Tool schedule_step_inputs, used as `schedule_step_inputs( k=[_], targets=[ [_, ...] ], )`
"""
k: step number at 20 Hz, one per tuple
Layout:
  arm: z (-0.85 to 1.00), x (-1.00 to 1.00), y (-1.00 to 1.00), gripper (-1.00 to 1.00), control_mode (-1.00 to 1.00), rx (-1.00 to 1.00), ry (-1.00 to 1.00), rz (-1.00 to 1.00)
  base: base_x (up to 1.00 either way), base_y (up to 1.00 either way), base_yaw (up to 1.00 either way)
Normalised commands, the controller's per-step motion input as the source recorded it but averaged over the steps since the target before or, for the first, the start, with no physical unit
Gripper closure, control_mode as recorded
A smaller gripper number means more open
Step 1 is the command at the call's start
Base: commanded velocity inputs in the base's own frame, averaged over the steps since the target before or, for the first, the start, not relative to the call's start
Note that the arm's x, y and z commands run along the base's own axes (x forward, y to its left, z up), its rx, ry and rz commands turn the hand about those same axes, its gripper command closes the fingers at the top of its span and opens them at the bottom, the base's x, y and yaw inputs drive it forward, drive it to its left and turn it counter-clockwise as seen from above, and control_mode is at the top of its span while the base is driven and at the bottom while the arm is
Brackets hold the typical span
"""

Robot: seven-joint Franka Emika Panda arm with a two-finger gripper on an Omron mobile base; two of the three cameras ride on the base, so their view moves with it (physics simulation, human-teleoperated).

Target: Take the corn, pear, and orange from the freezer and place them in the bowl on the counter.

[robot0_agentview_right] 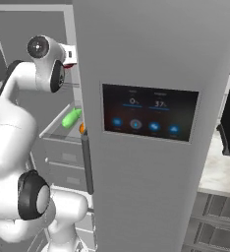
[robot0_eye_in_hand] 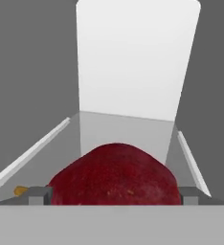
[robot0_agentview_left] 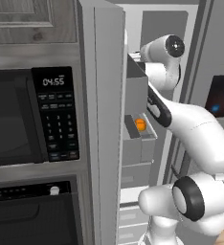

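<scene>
Left base view: the tall grey steel freezer (robot0_agentview_left: 109,95) stands with its door swung open, edge-on to the camera, beside a black built-in microwave (robot0_agentview_left: 32,117) to its left. The small smooth bright-orange ball, the orange (robot0_agentview_left: 140,124), sits on a shelf inside the freezer, just below the white arm's forearm, which reaches up into the freezer's upper interior. Right base view: the freezer's other door carries a dark blue-lit dispenser panel (robot0_agentview_right: 149,113); left of that panel, inside the freezer, a green elongated item (robot0_agentview_right: 71,118) lies on a shelf, with a sliver of the orange (robot0_agentview_right: 81,128) just beside it at the door's edge. The white-and-grey marbled stone counter (robot0_agentview_right: 217,172) lies right of the freezer. Hand view: a dark red rounded item (robot0_eye_in_hand: 115,174) sits between the two fingertips (robot0_eye_in_hand: 37,195) of the gripper (robot0_eye_in_hand: 115,196), on a freezer shelf; whether the fingers press on it cannot be told.
</scene>
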Motion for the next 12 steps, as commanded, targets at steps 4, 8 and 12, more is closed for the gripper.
schedule_step_inputs(
  k=[4,8,12],
  targets=[
    [0.07,-1.0,-0.24,1.0,-1.0,0.01,-0.04,0.0,0.0,0.0,0.0],
    [0.12,-1.0,-0.01,1.0,-1.0,0.0,0.0,0.0,0.0,0.0,0.0],
    [0.09,-1.0,-0.07,1.0,-1.0,0.0,0.04,0.0,0.0,0.0,0.0]
  ],
)
